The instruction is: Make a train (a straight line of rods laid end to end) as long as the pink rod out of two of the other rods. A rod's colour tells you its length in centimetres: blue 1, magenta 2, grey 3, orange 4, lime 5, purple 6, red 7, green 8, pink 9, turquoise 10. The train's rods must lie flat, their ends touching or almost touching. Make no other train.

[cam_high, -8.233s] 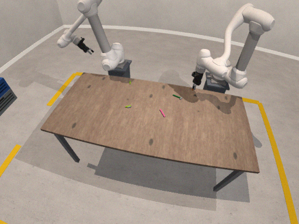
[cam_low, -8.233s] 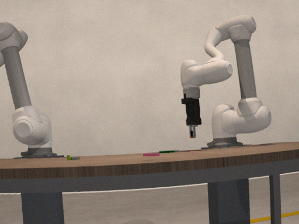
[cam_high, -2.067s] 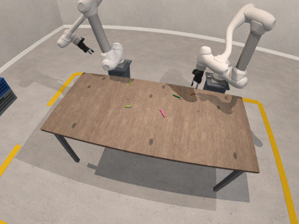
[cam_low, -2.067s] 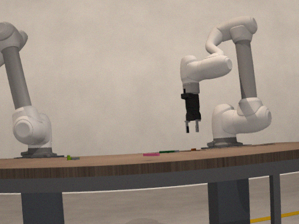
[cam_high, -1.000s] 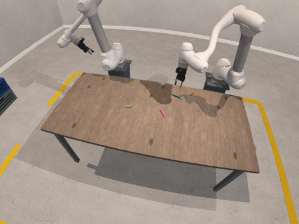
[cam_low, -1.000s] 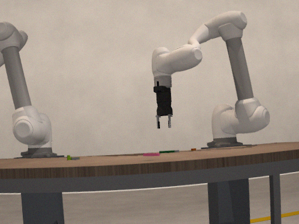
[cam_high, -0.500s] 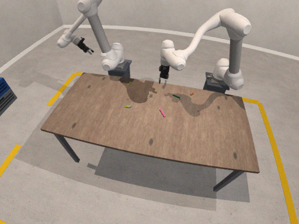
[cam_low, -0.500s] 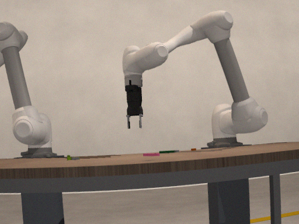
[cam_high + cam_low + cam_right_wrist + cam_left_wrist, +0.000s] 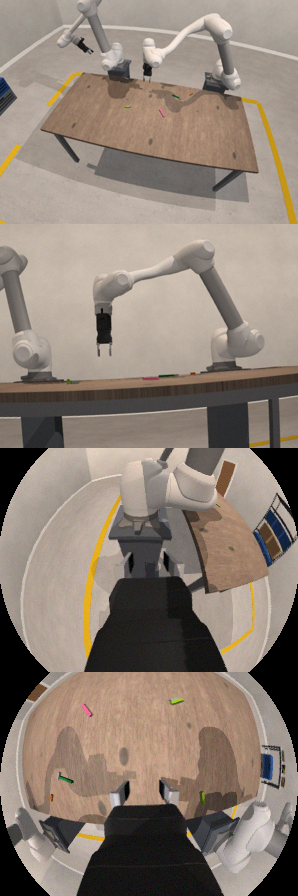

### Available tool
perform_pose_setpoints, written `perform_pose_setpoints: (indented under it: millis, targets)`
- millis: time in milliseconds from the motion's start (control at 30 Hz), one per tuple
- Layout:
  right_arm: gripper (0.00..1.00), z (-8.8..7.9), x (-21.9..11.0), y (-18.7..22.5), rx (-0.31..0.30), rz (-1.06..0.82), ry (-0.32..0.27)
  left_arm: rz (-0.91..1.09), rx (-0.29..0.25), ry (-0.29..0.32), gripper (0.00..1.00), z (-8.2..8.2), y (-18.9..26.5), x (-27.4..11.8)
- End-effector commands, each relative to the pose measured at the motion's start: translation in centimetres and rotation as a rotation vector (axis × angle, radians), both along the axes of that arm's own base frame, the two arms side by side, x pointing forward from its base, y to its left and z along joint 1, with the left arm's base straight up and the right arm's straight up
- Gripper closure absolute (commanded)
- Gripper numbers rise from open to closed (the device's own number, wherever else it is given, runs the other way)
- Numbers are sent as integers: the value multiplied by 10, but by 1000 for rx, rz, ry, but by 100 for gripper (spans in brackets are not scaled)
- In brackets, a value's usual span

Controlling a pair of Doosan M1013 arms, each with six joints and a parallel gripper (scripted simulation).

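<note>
Both your left gripper point(image 9: 146, 79) point(image 9: 104, 352) point(image 9: 144, 786) and right gripper point(image 9: 89, 52) point(image 9: 148, 558) hang released, probably because the lone lime rod point(image 9: 130, 83) point(image 9: 202, 797) and orange rod point(image 9: 191, 94) point(image 9: 192, 373) point(image 9: 51, 797), together matching the pink rod point(image 9: 162, 113) point(image 9: 151, 378) point(image 9: 86, 710), need joining.

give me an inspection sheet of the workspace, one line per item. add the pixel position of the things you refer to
surface: brown wood-look table point(image 9: 189, 131) point(image 9: 116, 396) point(image 9: 150, 732) point(image 9: 235, 558), dark oval spots and arm shadows on it
job's things: pink rod point(image 9: 162, 113) point(image 9: 151, 378) point(image 9: 86, 710), orange rod point(image 9: 191, 94) point(image 9: 192, 373) point(image 9: 51, 797), green rod point(image 9: 176, 96) point(image 9: 166, 375) point(image 9: 65, 779) and two lime rods point(image 9: 127, 107) point(image 9: 130, 83) point(image 9: 68, 381) point(image 9: 177, 701) point(image 9: 202, 797), no orange-lime train made; small grey pieces point(image 9: 180, 98) point(image 9: 128, 107) point(image 9: 176, 375) point(image 9: 75, 382) point(image 9: 59, 774) point(image 9: 172, 700) by the green rod and one lime rod, contact unclear
clutter: nothing seen
grippers: left tool point(image 9: 146, 80) point(image 9: 105, 353) point(image 9: 145, 792) open and empty, above the table's back edge; right tool point(image 9: 91, 53) point(image 9: 149, 563) open and empty, off the table
cables: nothing seen
surroundings: yellow lines point(image 9: 270, 140) point(image 9: 273, 441) point(image 9: 91, 836) point(image 9: 87, 608) on grey floor, pale walls behind
</note>
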State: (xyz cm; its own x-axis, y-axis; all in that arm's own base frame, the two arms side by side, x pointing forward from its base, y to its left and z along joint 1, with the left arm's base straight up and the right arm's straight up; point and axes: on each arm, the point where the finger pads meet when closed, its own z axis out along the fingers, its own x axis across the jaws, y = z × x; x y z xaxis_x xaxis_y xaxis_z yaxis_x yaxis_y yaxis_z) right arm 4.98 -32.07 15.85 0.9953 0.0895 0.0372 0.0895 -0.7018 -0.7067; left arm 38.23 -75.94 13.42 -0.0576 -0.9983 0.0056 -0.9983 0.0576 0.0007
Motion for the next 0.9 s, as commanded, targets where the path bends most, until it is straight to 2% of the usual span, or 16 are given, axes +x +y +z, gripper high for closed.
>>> perform_pose_setpoints:
  millis: [0,200,267,300,567,733,767,867]
  targets:
    - [0,0,0,0,-1,0,0,62,4,-2,0,-4,-41,-10]
    - [0,0,0,0,-1,0,0,151,3,-1,0,-16,-97,-32]
    - [0,0,0,0,-1,0,0,151,3,-1,0,-16,-97,-32]
    - [0,0,0,0,-1,0,0,194,3,-1,0,-22,-123,-45]
    - [0,0,0,0,-1,0,0,304,3,-1,0,-41,-186,-84]
    - [0,0,0,0,-1,0,0,325,3,-1,0,-45,-197,-92]
    - [0,0,0,0,-1,0,0,325,3,-1,46,-45,-197,-92]
    - [0,0,0,0,-1,0,0,325,3,-1,46,-45,-197,-92]
